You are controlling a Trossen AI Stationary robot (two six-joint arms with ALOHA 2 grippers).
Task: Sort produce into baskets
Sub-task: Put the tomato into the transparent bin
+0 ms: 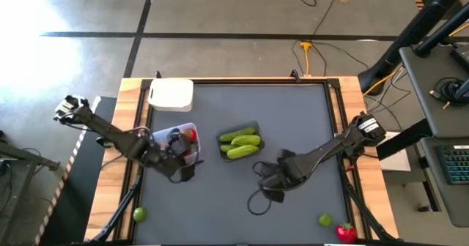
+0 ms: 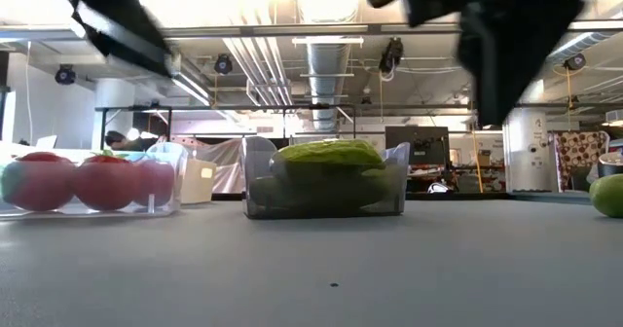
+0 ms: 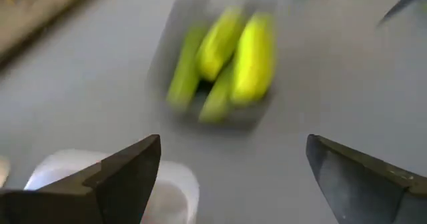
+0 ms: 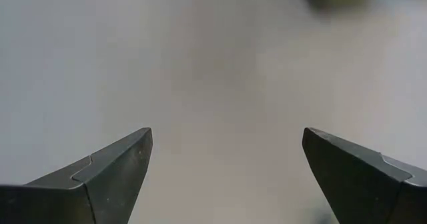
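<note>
Left wrist view blurs the cucumbers (image 3: 227,61); left end effector (image 3: 233,177) and right end effector (image 4: 227,174) both gape empty.

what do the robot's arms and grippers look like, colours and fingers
Both arms are dark, near-black jointed links. The left arm and the right arm each carry a white block near the outer end, and a black cable loops off the right one. Each gripper has two dark, wedge-shaped fingers tapering to points: left fingers, right fingers.

No writing, label, brand, number or sign can be read on the baskets, the produce, the table, or anything in the room behind.
</note>
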